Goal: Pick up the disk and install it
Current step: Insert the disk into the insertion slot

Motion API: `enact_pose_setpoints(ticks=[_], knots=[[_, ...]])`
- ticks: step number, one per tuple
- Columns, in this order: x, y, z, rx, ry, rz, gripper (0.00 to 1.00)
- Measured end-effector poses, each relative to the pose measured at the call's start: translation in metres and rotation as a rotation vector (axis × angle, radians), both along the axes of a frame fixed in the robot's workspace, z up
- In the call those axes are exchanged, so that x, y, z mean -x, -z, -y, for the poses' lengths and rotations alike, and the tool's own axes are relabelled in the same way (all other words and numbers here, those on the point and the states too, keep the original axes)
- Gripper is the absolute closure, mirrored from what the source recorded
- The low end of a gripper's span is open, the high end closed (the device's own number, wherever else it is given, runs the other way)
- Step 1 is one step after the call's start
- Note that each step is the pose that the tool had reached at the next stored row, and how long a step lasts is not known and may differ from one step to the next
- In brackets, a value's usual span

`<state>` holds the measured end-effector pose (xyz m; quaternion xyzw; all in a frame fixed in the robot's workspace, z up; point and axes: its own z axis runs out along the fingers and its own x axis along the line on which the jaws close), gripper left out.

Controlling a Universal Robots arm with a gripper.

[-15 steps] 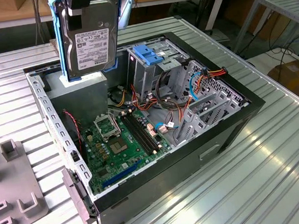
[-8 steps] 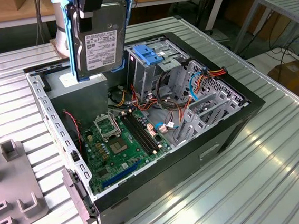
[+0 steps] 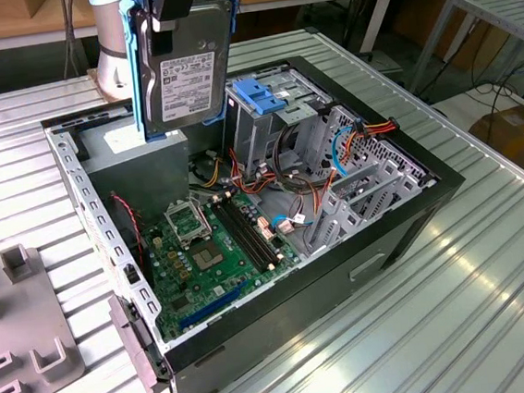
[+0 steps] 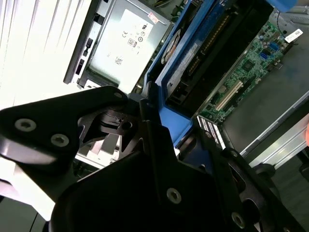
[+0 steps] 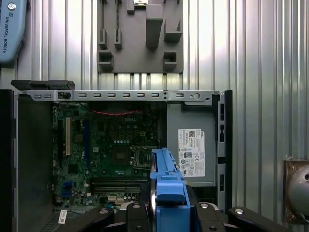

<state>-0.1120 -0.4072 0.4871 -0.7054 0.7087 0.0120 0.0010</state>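
The disk (image 3: 185, 74) is a silver-grey hard drive in a bright blue carrier frame. It hangs upright, label facing the camera, above the back of the open computer case (image 3: 403, 215). My gripper (image 3: 169, 20) is shut on its upper edge, with black fingers clamping the frame. In the first wrist view the disk's blue edge (image 5: 167, 186) juts out from between the gripper (image 5: 166, 215) over the motherboard. The second wrist view shows the blue frame (image 4: 169, 113) held in the black jaws. The drive cage (image 3: 267, 103) with a blue plastic top stands just to the exterior view's right of the disk.
Inside the case lie a green motherboard (image 3: 207, 253), a grey power supply (image 3: 133, 153) and loose coloured cables (image 3: 290, 194). A grey fixture plate (image 3: 16, 341) with blocks sits on the ribbed metal table (image 3: 458, 308) at the exterior view's left.
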Motion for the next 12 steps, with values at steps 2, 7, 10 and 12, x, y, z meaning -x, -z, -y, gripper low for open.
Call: enact_pose_setpoints(ticks=[2, 7, 10, 12], knots=[[0.0000, 0.0000, 0.0000, 0.0000, 0.000, 0.0000, 0.63], [-0.0001, 0.0000, 0.0011, 0.0000, 0.000, 0.0000, 0.63], [0.0000, 0.0000, 0.0032, 0.0001, 0.000, 0.0000, 0.63], [0.0000, 0.0000, 0.0074, 0.0001, 0.000, 0.0000, 0.63]])
